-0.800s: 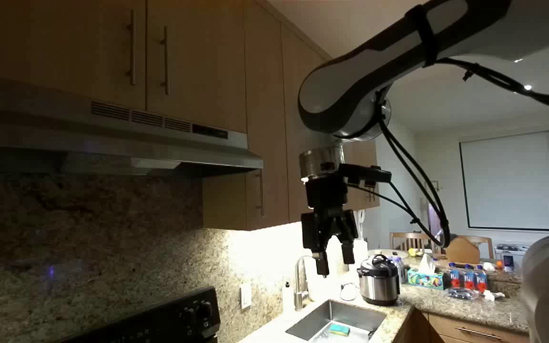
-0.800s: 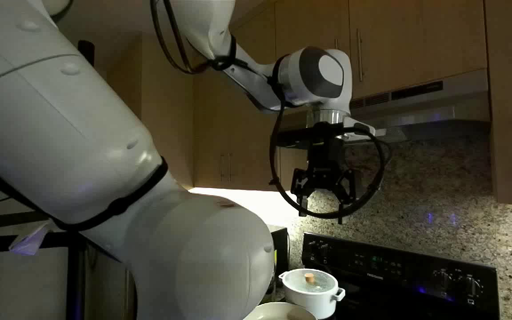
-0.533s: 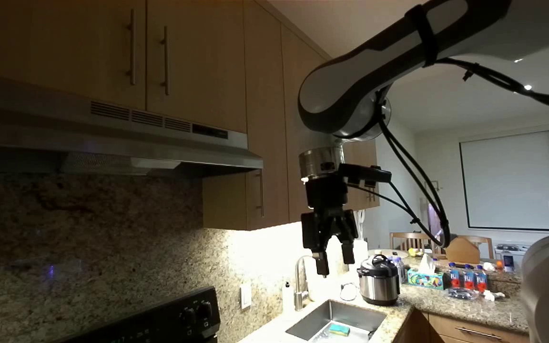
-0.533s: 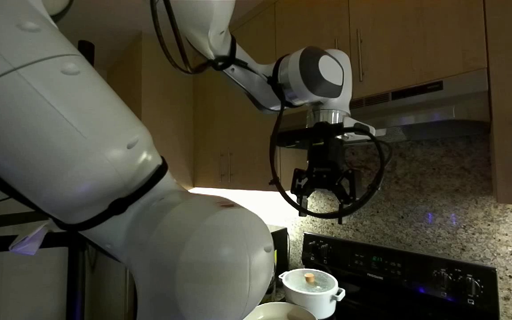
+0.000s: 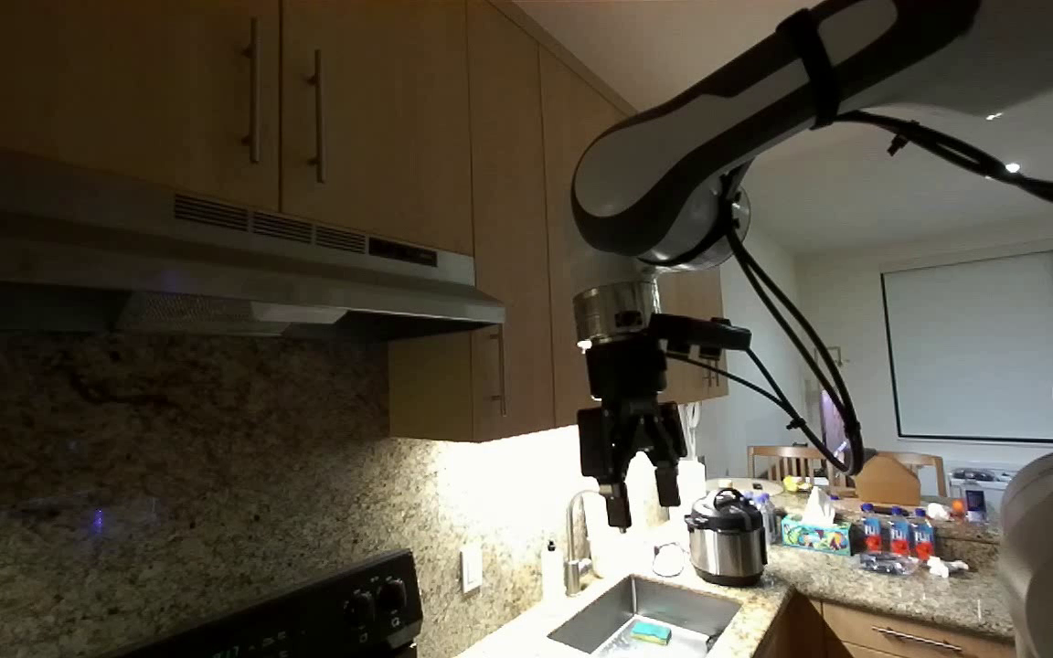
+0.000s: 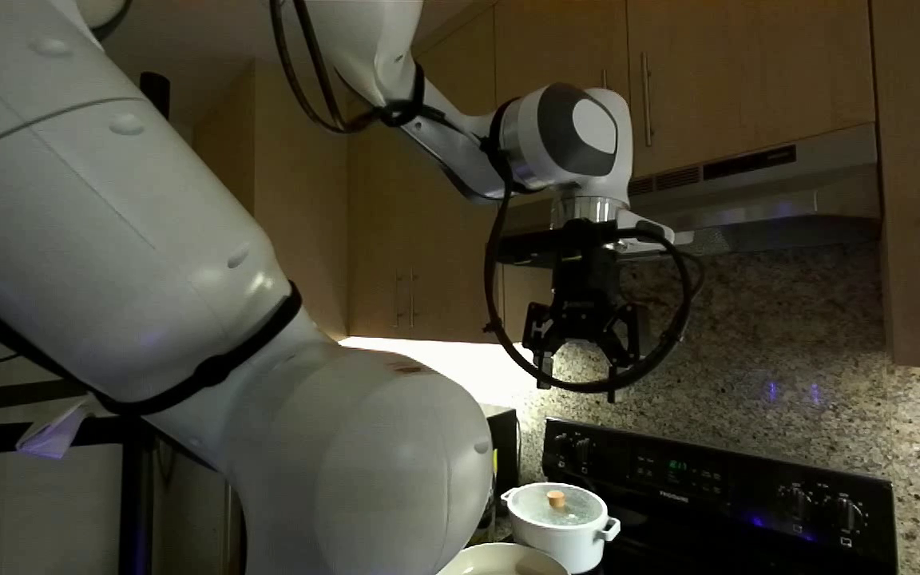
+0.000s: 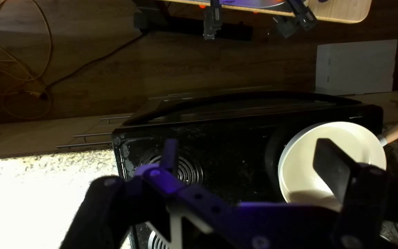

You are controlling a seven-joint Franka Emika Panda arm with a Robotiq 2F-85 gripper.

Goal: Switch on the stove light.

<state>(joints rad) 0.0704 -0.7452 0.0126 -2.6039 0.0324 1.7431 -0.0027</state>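
The metal range hood (image 5: 307,279) hangs under the cabinets, and it also shows in an exterior view (image 6: 747,209). Its dark control strip (image 5: 403,252) sits at one end of the front face and also shows in an exterior view (image 6: 750,162). A pale panel (image 5: 298,313) under the hood looks unlit, and the wall below is dark. My gripper (image 5: 643,503) points down, open and empty, lower than the hood. It also shows in an exterior view (image 6: 578,389). In the wrist view the gripper (image 7: 249,152) has its fingers wide apart above the stove (image 7: 230,148).
A white pot with a glass lid (image 6: 560,531) and a cream pan (image 7: 333,162) stand on the stove. The black stove back panel (image 6: 715,479) has knobs. A sink (image 5: 645,612), a pressure cooker (image 5: 729,544) and wall cabinets (image 5: 380,119) are around the arm. A cable loops beside the gripper.
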